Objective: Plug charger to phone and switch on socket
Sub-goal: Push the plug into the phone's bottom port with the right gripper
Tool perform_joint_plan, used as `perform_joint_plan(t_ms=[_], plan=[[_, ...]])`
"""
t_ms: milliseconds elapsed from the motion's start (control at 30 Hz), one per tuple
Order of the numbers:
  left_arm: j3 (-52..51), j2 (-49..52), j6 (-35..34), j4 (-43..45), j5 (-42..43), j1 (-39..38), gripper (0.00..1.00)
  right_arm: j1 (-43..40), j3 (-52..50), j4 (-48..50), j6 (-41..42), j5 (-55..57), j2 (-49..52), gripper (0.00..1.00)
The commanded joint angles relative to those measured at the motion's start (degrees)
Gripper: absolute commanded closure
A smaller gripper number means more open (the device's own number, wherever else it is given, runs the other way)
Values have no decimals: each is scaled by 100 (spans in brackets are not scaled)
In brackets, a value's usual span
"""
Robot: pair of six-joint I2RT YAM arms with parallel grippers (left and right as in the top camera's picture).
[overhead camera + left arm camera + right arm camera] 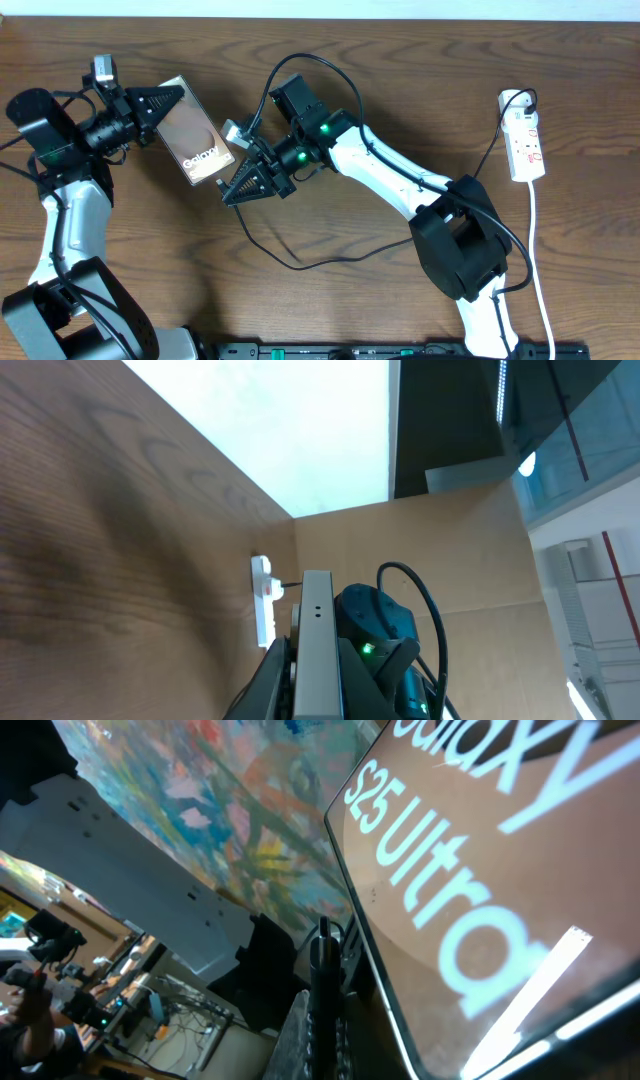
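The phone is a dark glossy slab with white "Galaxy" lettering, held tilted above the table's upper left. My left gripper is shut on its far-left end; in the left wrist view the phone's grey edge runs up between the fingers. My right gripper is shut on the charger, its black tip right beside the phone's lower edge. Whether the tip is inside the port is hidden. The charger's thin black cable loops across the table toward the white socket at the far right.
The socket's white cord runs down the right side toward the front. The right arm's black base joint stands centre right. A black bar lies along the front edge. From the left wrist view the socket shows far off.
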Motion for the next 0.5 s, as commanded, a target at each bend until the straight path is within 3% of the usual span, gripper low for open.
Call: perform_joint_plan(t_ms=[0, 467], plan=[[-13, 0, -70, 35, 92, -13, 93, 31, -9, 20, 48, -61, 70, 99], [-13, 0, 13, 35, 208, -13, 93, 35, -9, 293, 358, -52, 70, 99]])
